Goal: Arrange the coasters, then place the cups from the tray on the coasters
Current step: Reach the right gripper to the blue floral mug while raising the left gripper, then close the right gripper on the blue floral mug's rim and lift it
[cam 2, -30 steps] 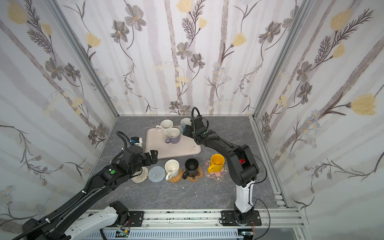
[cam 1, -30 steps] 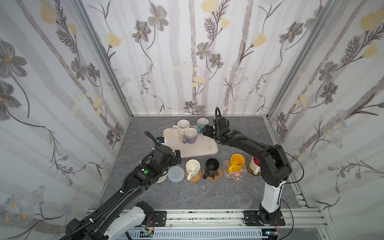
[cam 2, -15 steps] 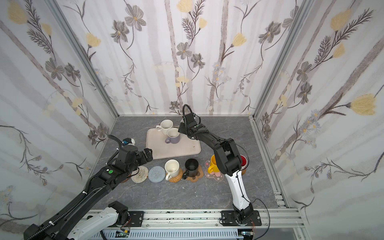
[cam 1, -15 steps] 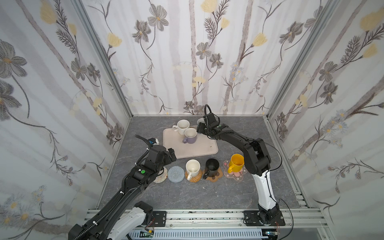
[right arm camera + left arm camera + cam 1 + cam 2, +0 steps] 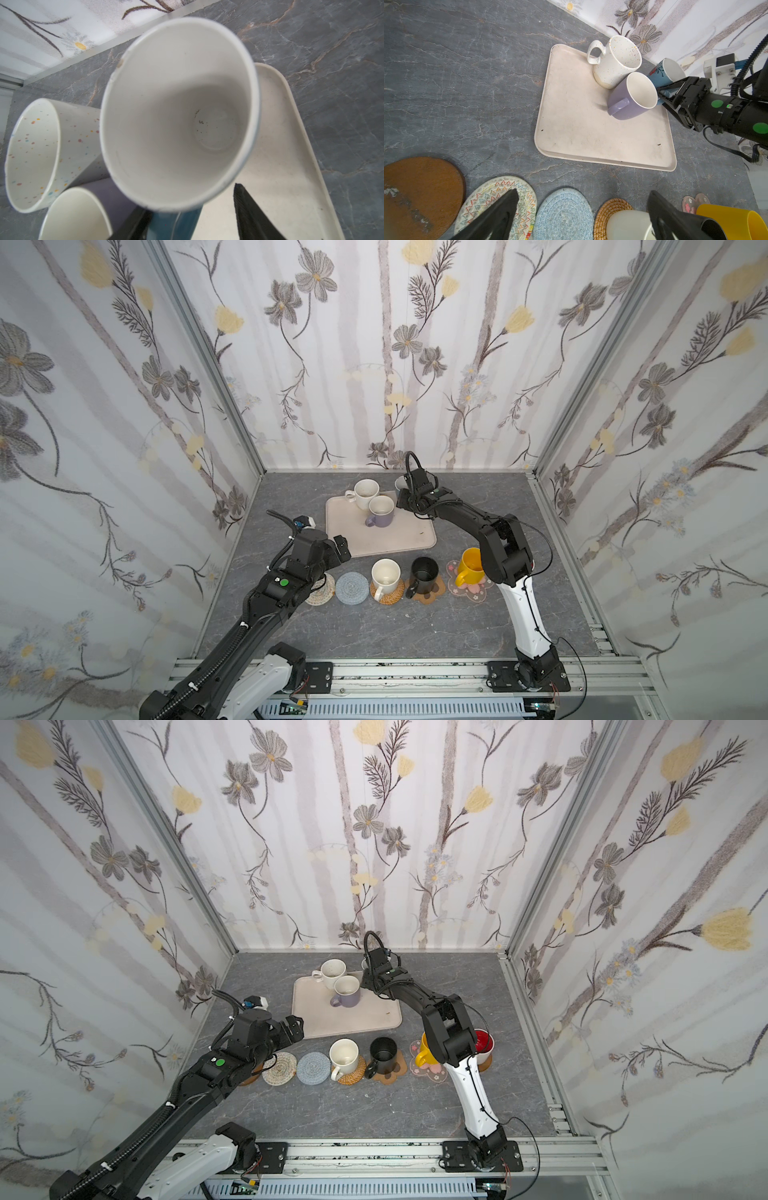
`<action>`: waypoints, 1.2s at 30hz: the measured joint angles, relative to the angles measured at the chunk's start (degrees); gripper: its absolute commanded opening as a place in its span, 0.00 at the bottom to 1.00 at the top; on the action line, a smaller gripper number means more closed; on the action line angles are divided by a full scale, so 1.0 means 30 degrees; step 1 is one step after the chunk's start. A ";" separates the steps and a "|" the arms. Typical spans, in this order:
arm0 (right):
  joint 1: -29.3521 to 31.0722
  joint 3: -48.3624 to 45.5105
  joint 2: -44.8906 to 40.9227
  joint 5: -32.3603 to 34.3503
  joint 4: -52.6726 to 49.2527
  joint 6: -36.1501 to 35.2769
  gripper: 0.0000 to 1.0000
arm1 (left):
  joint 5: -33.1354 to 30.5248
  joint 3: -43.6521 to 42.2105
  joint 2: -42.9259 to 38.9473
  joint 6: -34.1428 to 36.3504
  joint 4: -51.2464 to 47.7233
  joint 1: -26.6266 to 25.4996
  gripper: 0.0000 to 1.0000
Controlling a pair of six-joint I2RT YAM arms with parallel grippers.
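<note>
On the cream tray point(image 5: 386, 537) stand a speckled cream cup point(image 5: 365, 491) and a lavender cup point(image 5: 381, 510). At the tray's far right corner, my right gripper point(image 5: 189, 207) straddles the handle of the light blue cup point(image 5: 176, 114). One finger touches the handle and a gap shows at the other. My left gripper point(image 5: 583, 192) hovers open and empty over the beige woven coaster point(image 5: 483, 195) and the blue crochet coaster point(image 5: 562, 214). A brown wooden coaster point(image 5: 419, 195) lies bare beside them.
Along the front row, a cream cup point(image 5: 385, 574) sits on rattan, a black cup point(image 5: 424, 572) on a paw coaster, and a yellow cup point(image 5: 469, 566) on a pink blossom. A red-lined cup point(image 5: 483, 1042) stands behind my right arm's elbow. The back wall is close behind the tray.
My right gripper has slid left along the tray's far edge to the light blue cup, and its jaws have narrowed around the handle. The left arm has barely shifted.
</note>
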 measured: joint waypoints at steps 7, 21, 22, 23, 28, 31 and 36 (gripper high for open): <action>-0.0109 0.0000 0.0007 0.0233 -0.0539 -0.0801 0.40 | 0.0175 -0.0109 -0.0073 0.0073 0.0015 0.0051 1.00; -0.0109 0.0189 0.0131 0.0743 -0.0860 -0.2907 0.23 | 0.0386 -0.0146 0.0058 0.0219 0.0029 0.0073 1.00; -0.0109 0.0226 0.0131 0.0816 -0.0860 -0.3009 0.23 | 0.0437 -0.0146 0.0044 0.0321 0.0029 0.0087 1.00; -0.0117 0.0248 0.0131 0.0882 -0.0874 -0.3060 0.20 | 0.0481 -0.0146 -0.0015 0.0474 0.0029 0.0087 1.00; -0.0117 0.0248 0.0124 0.0918 -0.1027 -0.3220 0.09 | 0.0386 -0.0168 -0.1166 0.0896 0.0058 0.0124 1.00; -0.0095 0.0248 0.0109 0.0925 -0.1049 -0.3359 0.02 | 0.0146 -0.0277 -0.1843 0.1071 0.0138 0.0124 1.00; -0.0073 0.0102 -0.0197 0.0787 -0.1472 -0.3716 0.00 | -0.0080 -0.0408 -0.2004 0.1188 0.0168 0.0138 1.00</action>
